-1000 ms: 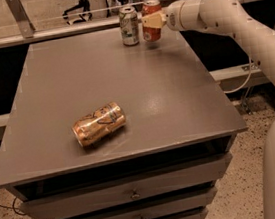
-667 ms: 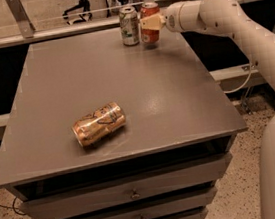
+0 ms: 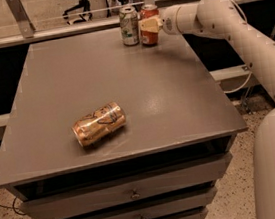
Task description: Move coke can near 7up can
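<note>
The red coke can stands upright at the far edge of the grey table. The pale green-and-white 7up can stands upright just to its left, almost touching it. My gripper reaches in from the right on the white arm, and its fingers are opening around the coke can's upper half.
A gold-orange can lies on its side at the table's front left. The table has drawers below its front edge. A rail and glass partition run behind the table's far edge.
The gripper and the coke can have shifted slightly left, toward the 7up can. The gold-orange can has not moved.
</note>
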`<state>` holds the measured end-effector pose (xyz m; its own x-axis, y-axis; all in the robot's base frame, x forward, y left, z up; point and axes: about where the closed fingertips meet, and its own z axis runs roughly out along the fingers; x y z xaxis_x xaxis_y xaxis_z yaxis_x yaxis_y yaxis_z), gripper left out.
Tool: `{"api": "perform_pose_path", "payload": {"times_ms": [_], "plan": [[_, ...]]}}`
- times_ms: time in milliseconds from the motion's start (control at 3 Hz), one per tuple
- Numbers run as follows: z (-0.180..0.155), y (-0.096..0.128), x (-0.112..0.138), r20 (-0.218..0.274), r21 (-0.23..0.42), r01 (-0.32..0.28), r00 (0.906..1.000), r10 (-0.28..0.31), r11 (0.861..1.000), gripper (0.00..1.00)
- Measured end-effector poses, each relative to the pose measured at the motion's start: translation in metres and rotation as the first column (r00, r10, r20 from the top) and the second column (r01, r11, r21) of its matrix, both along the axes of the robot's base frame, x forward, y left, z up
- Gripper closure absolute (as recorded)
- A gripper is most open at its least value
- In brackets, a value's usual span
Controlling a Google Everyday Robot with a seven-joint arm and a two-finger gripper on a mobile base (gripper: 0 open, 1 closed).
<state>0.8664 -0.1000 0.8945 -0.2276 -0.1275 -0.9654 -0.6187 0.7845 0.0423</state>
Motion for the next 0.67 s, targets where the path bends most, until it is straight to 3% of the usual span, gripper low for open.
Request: {"api": "perform_pose_path", "payload": {"times_ms": [333, 667], "plan": [[-0.0057, 0.0042, -0.0016, -0.007, 0.005, -0.012, 0.9999, 0.012, 1.0, 0.0], [-0.0096, 0.0029, -0.0093, -0.018, 0.006, -0.013, 0.9998, 0.013, 1.0, 0.0]]}}
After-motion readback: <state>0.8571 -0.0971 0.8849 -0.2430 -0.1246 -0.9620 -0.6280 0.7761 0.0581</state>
